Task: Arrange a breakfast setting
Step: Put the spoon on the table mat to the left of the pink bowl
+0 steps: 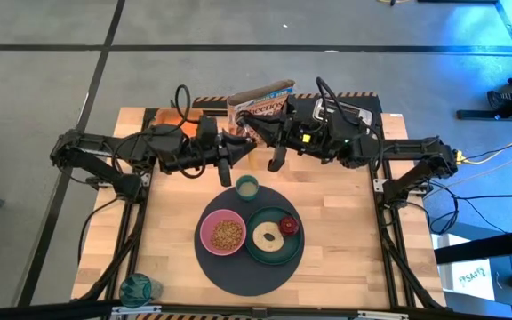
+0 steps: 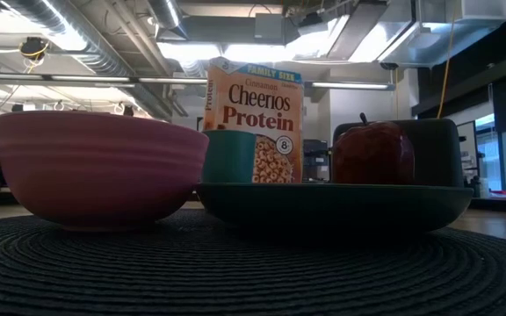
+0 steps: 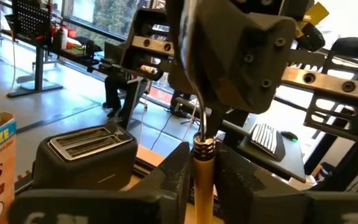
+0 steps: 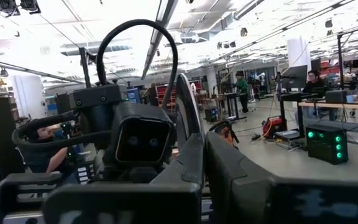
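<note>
At the near side of the table (image 1: 176, 249) lay the round dark grey mat (image 1: 238, 267), carrying the pink bowl (image 1: 223, 235), filled with brown cereal, and just beside it the dark green plate (image 1: 274, 253). On the plate sat the bagel ring (image 1: 267, 236) with the small red food piece (image 1: 288, 225) touching its far edge. Just beyond the mat's far rim stood the small pale-green cup (image 1: 247, 187). Farther back, above the table's far half, the two arms met. The left gripper (image 3: 202, 180) was closed on the golden handle of a spoon (image 3: 202, 165), held upright between its fingers. The right gripper (image 4: 202, 155) was pinched shut on the spoon's metal upper part (image 4: 188, 112). Behind them, at the far edge, stood a cereal box (image 2: 253, 118), and a toaster (image 3: 86, 152).
</note>
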Robot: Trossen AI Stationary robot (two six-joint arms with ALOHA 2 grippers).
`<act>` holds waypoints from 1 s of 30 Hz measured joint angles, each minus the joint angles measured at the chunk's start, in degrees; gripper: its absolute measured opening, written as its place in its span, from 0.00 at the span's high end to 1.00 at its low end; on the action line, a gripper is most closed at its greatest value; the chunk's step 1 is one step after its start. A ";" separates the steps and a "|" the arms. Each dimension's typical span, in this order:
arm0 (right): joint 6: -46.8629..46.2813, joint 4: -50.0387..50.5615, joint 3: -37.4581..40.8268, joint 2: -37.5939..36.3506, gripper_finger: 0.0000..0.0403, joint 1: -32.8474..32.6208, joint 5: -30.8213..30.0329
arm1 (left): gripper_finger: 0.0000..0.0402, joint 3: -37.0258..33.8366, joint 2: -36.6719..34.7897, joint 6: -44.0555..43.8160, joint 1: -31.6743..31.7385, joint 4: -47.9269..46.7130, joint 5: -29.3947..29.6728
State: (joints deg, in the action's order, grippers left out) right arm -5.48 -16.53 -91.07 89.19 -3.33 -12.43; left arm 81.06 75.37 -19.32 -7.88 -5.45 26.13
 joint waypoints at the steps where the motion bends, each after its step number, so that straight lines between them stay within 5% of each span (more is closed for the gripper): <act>1: 0.00 0.00 0.00 0.00 1.00 0.00 0.00 | 0.86 0.00 0.00 -0.03 0.00 0.01 0.03; 10: -1.84 7.02 0.04 -0.61 0.87 0.48 0.31 | 0.92 0.02 -0.72 -9.55 -1.03 -9.54 1.76; 16: -2.30 17.41 -0.02 -5.01 0.64 0.26 0.94 | 0.92 0.00 -1.16 -32.90 -8.57 -37.92 8.46; 21: -5.08 26.04 -0.02 -7.98 0.56 0.31 -1.46 | 0.92 -2.47 -1.41 -55.70 -16.52 -56.25 10.69; 30: -5.14 33.42 -0.02 -11.04 0.58 0.31 -1.37 | 0.92 -20.55 -6.45 -84.03 -27.82 -54.92 10.78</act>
State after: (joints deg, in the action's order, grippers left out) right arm -10.62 16.88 -91.09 78.15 -3.03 -13.80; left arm 60.51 68.92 -103.35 -35.70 -60.38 36.90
